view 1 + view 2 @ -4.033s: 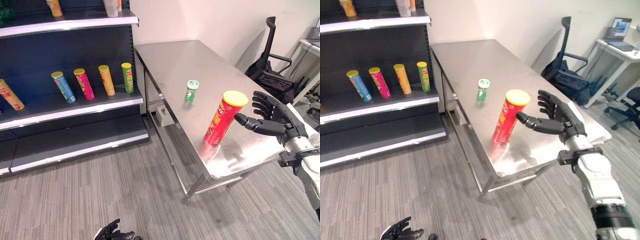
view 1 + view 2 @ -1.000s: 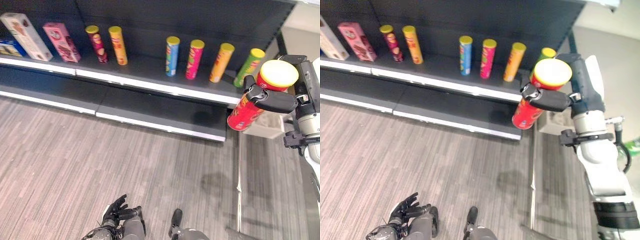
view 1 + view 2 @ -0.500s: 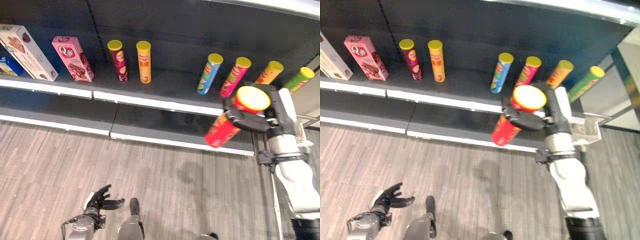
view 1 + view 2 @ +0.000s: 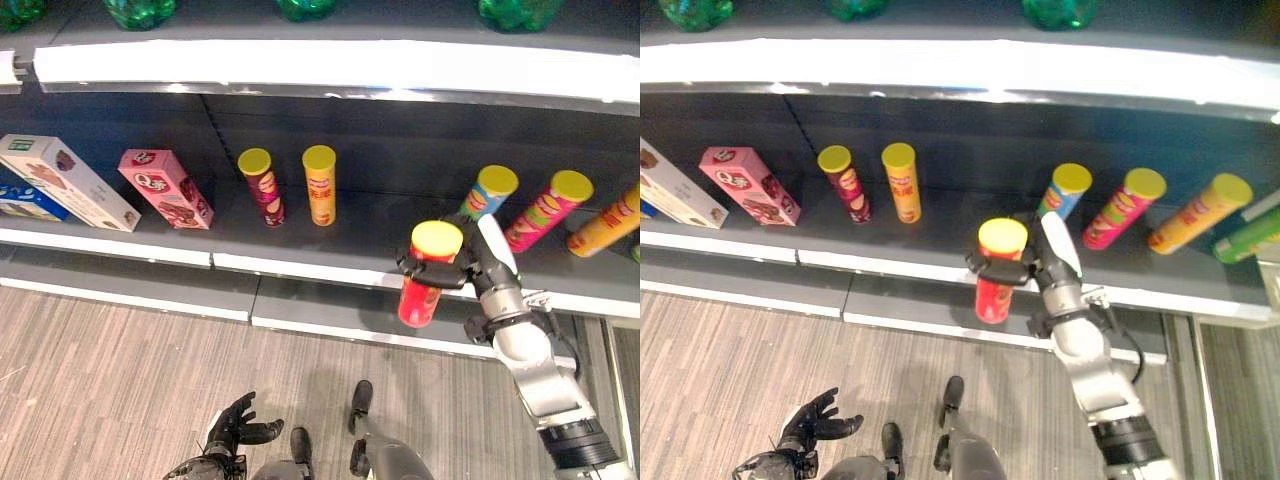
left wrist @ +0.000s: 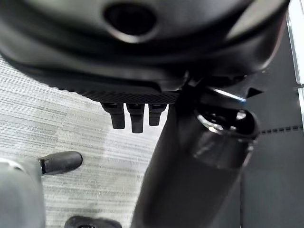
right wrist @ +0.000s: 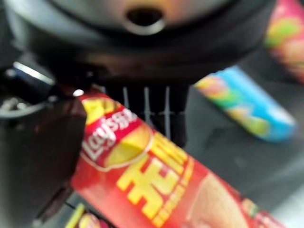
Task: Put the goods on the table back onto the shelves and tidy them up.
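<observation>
Dark metal shelf (image 4: 330, 262), right hand (image 4: 462, 268) clasping cylindrical red tube (image 4: 424, 291), left hand (image 4: 238, 425) fingers spread

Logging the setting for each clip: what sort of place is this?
Probably a mock shop aisle: dark shelves carry snack tubes, boxes and green bottles. The right hand holds a red tube before them.

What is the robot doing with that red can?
The robot's right hand is wrapped around a red chip can with a yellow lid and holds it up in front of the shelf, not yet set down. Other cans already stand there, like the blue can just beside it. Its left hand hangs open, low over the floor.
</observation>
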